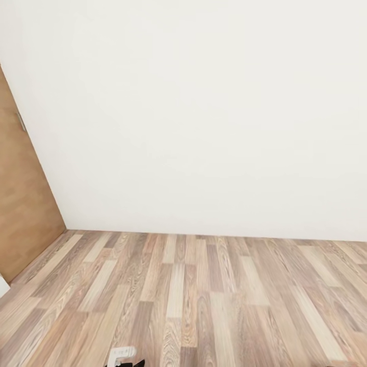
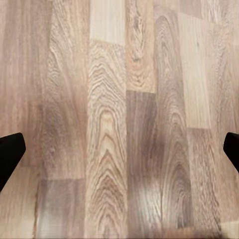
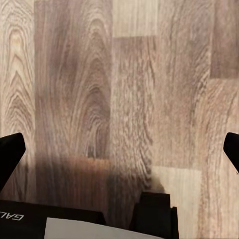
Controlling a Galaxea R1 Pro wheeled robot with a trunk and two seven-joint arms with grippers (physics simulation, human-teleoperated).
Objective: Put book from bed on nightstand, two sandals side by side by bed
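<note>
The left gripper (image 2: 119, 149) points down at the wood-plank floor (image 2: 119, 99). Its two black fingertips (image 2: 10, 152) sit far apart at the two sides of the left wrist view, so it is wide open, and there is nothing between them but bare planks. The right gripper (image 3: 119, 149) is the same: its black fingertips (image 3: 11, 154) are spread wide, and it holds nothing. Under the right gripper the floor (image 3: 124, 74) is darker, with a shadow on it, and a black part of the robot (image 3: 154, 214) with a pale grey panel shows at the near edge of that view. In the head view, a small white and black bit of the left arm (image 1: 124, 356) peeks up at the low edge. The brown and tan floor (image 1: 193, 295) runs out ahead to a plain white wall (image 1: 204, 112). On the robot's left stands a brown wooden door (image 1: 23, 204), with a small grey hinge (image 1: 21, 121) on its edge. This is a corner of the bedroom with only floor, wall and door.
</note>
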